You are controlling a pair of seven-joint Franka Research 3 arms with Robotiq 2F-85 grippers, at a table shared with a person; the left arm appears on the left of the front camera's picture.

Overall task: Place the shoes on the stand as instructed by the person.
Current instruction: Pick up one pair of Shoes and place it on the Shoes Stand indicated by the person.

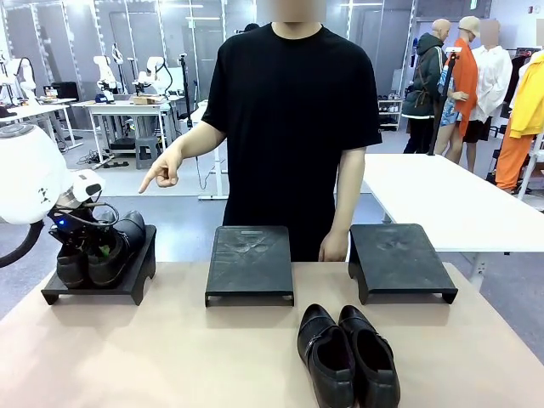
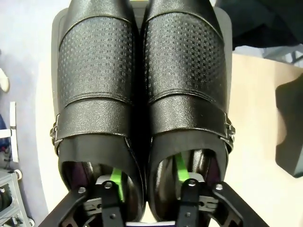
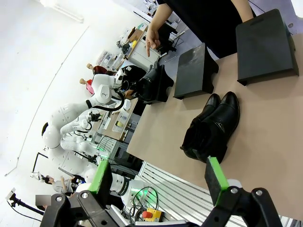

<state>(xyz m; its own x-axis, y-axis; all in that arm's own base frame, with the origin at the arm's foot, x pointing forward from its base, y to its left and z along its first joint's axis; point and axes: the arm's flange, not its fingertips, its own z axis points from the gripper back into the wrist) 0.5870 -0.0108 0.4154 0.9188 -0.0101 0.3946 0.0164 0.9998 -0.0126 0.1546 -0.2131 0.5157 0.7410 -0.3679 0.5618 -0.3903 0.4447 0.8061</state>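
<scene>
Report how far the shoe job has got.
Done: one pair sits on the left stand the person points toward. In hand: left hand has a finger inside each shoe. Left: second pair lies on the table; right hand open, empty.

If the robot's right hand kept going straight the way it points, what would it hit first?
Probably the robot's left arm: the open right hand aims roughly towards it, over the black shoes on the table, with nothing between. Depth is unclear, so it might pass beside the arm.
</scene>
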